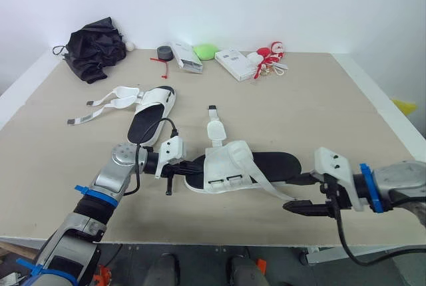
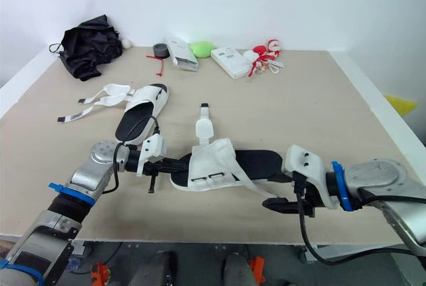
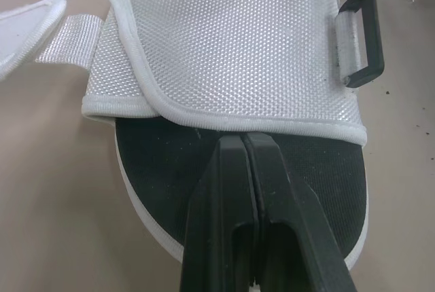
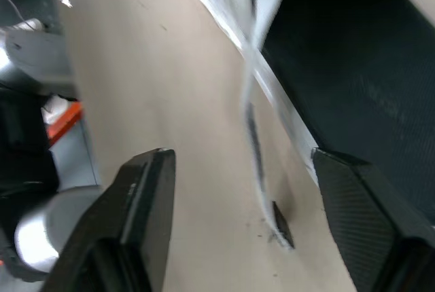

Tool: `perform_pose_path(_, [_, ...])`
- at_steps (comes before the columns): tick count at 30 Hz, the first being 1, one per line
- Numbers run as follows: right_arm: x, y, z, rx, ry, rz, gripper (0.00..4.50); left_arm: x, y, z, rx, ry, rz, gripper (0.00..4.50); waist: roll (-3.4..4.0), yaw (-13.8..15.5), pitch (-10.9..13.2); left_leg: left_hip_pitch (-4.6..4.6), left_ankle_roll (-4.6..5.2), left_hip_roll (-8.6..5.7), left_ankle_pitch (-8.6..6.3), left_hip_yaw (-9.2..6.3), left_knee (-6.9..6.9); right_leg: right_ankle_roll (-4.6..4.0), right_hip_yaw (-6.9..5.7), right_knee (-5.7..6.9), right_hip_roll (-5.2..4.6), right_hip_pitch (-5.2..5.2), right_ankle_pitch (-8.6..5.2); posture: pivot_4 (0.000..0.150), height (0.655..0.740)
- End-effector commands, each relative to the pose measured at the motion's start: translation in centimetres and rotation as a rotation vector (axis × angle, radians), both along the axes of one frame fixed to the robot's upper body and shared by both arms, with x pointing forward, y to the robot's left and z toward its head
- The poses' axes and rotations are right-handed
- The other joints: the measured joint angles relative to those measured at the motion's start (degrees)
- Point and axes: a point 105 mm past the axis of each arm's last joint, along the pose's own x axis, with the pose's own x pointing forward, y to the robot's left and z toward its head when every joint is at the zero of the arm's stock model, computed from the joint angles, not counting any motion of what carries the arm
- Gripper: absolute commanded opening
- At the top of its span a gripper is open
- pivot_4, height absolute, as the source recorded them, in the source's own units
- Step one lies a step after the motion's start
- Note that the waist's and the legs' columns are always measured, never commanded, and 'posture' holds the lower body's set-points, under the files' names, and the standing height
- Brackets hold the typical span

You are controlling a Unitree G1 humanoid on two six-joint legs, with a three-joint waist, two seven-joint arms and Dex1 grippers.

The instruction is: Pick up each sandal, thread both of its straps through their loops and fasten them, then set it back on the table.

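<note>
Presently my left gripper [image 3: 243,142], shut and empty, touches one sandal [image 1: 276,163], my right gripper [image 1: 297,194] gapes around its loose strap [image 1: 273,190], and a second sandal [image 1: 150,116] lies beyond both.

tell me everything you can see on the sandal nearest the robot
The near sandal lies flat on the table, lengthwise across the robot's front. It has a black footbed, a white sole rim and a white woven upper over the middle with black rectangular loops. Its padded strap lies loose toward the far side; its thin strap trails between the fingers of the open right hand. The left hand, fingers shut, rests on the footbed.
</note>
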Motion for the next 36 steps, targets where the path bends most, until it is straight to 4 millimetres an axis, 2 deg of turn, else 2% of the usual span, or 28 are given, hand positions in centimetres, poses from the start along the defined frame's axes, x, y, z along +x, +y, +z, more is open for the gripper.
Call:
perform_pose_path(1, [0.1,0.2,-0.1,-0.009,-0.004,0.019,0.13,-0.5,1.7,-4.2,0.144,0.118,0.065,0.0,0.0,0.0,0.0,0.0,0.0,0.0,0.0,-0.01,0.0,0.0,-0.01,0.0,0.0,0.01,0.0,0.15,0.738])
perform_pose_path(7, [-0.8,0.1,-1.0,-0.031,0.036,0.052,0.13,-0.4,1.7,-4.1,0.143,0.115,0.067,0.0,-0.01,0.01,-0.01,0.0,0.0,0.0,0.0,-0.06,0.0,0.01,-0.06,0.0,0.0,0.05,0.01,0.15,0.738])
perform_pose_path(12, [0.2,0.5,-1.2,-0.022,-0.035,0.039,0.13,-0.4,1.7,-4.1,0.142,0.117,0.066,0.0,-0.08,0.01,-0.03,0.02,0.0,0.01,0.0,-0.21,0.02,0.01,-0.23,0.0,0.0,0.11,0.01,0.15,0.738])
perform_pose_path(16, [0.3,0.1,-1.5,-0.046,-0.033,0.031,1.3,-0.4,1.7,-4.1,0.142,0.117,0.066,0.0,-0.07,0.01,-0.03,0.01,0.0,0.01,0.0,-0.27,0.02,-0.02,-0.29,0.0,0.0,0.13,0.02,0.15,0.738])
perform_pose_path(19, [0.5,-0.2,-1.4,-0.046,-0.03,0.021,2.57,-0.4,1.6,-4.1,0.143,0.118,0.067,0.0,-0.04,0.02,-0.04,0.01,0.0,0.0,0.0,-0.3,0.02,-0.04,-0.32,0.02,-0.01,0.15,0.04,0.15,0.738])
perform_pose_path(28, [0.5,-0.2,-1.6,-0.063,-0.024,0.04,2.57,-0.5,1.6,-4.2,0.141,0.118,0.067,0.0,-0.03,0.02,-0.04,0.01,0.0,0.0,0.0,-0.42,0.02,-0.05,-0.46,0.04,-0.01,0.22,0.04,0.15,0.738])
perform_pose_path(31, [0.5,0.0,-1.6,-0.06,-0.027,0.048,2.02,-0.6,1.7,-4.3,0.141,0.119,0.067,0.0,-0.03,0.03,-0.04,0.01,0.0,0.0,0.0,-0.44,0.02,-0.04,-0.49,0.04,-0.01,0.23,0.04,0.15,0.738])
perform_pose_path(32, [0.5,0.0,-1.5,-0.058,-0.028,0.053,1.2,-0.6,1.7,-4.3,0.142,0.12,0.067,0.0,-0.03,0.03,-0.04,0.01,0.0,0.01,0.0,-0.45,0.02,-0.04,-0.5,0.04,-0.01,0.23,0.04,0.15,0.738])
perform_pose_path(33, [0.5,0.1,-1.5,-0.055,-0.03,0.056,1.09,-0.6,1.7,-4.3,0.142,0.12,0.067,0.0,-0.03,0.03,-0.04,0.01,0.0,0.01,0.0,-0.45,0.01,-0.04,-0.51,0.04,-0.01,0.24,0.04,0.15,0.738])
perform_pose_path(35, [0.5,0.3,-1.3,-0.049,-0.032,0.06,0.17,-0.6,1.7,-4.3,0.142,0.121,0.067,0.0,-0.03,0.03,-0.04,0.01,0.01,0.01,0.01,-0.46,0.02,-0.04,-0.53,0.05,-0.01,0.25,0.04,0.15,0.738])
perform_pose_path(36, [0.5,0.4,-1.1,-0.045,-0.034,0.063,0.08,-0.6,1.7,-4.3,0.142,0.121,0.067,0.0,-0.03,0.03,-0.04,0.01,0.01,0.01,0.01,-0.47,0.02,-0.04,-0.54,0.05,-0.01,0.25,0.04,0.15,0.738])
